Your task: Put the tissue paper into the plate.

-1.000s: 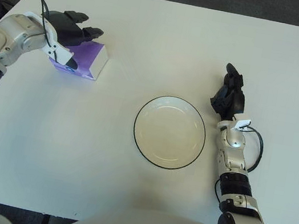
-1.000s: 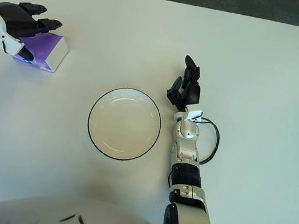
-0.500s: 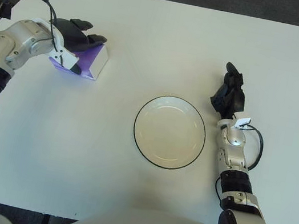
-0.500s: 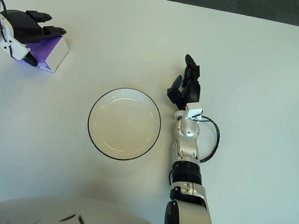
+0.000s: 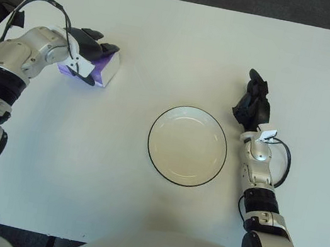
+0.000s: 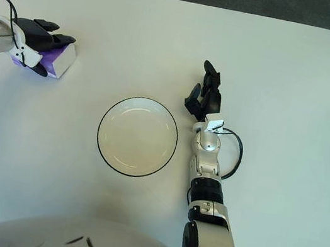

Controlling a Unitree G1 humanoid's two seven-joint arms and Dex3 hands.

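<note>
left hand open over the tissue pack, plate sitting bare

the tissue pack (image 5: 101, 67), a purple and white box-shaped packet, is at the far left of the white table (image 5: 186, 38), well away from the plate (image 5: 187, 145). the left hand (image 5: 87, 52) is right on it: dark fingers (image 5: 94, 37) draped over the top, and the thumb reaches down the near side, but the hand is still open around the pack. the pack is resting on the surface. it looks a bit tipped, with its white end panel facing right toward the middle of the table.

the plate is round, cream-coloured with a thin dark rim, sitting near the centre of the table a little toward the robot. nothing's in it.

the right hand (image 6: 204, 96) is parked just to the right of the plate, close to the rim but not touching it. its fingers point away from the robot, loosely extended, holding nothing. a thin black cable (image 6: 233, 155) loops off the right wrist.
</note>
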